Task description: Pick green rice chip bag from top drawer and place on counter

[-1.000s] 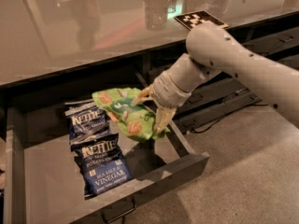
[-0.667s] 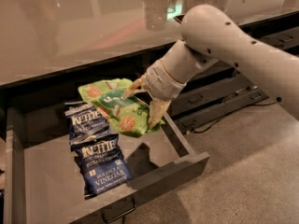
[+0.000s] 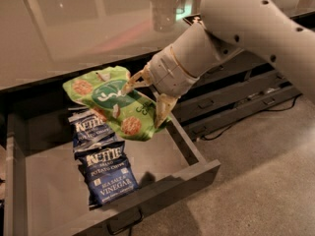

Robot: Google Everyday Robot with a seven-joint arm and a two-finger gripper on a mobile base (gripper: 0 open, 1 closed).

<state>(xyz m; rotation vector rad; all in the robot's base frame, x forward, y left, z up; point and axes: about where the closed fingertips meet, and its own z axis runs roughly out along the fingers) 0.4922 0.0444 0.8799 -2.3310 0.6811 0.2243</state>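
The green rice chip bag (image 3: pixel 114 104) hangs lifted above the open top drawer (image 3: pixel 147 173), near the drawer's back and just below the counter's front edge. My gripper (image 3: pixel 146 98) is shut on the bag's right side, its tan fingers (image 3: pixel 161 111) pinching the crinkled foil. The bag covers the upper end of a blue chip bag beneath it. The glossy counter (image 3: pixel 74 33) runs across the top of the view. The arm (image 3: pixel 236 33) reaches in from the upper right.
Two dark blue Kettle chip bags (image 3: pixel 106 168) lie in the drawer, one behind the other. Narrower dark drawers (image 3: pixel 231 97) stack to the right. A marker tag (image 3: pixel 193 19) sits on the counter behind the arm. Speckled floor (image 3: pixel 266 181) lies right.
The gripper has lifted the green bag up and to the left, out of the drawer toward the counter edge. The arm has risen with it.
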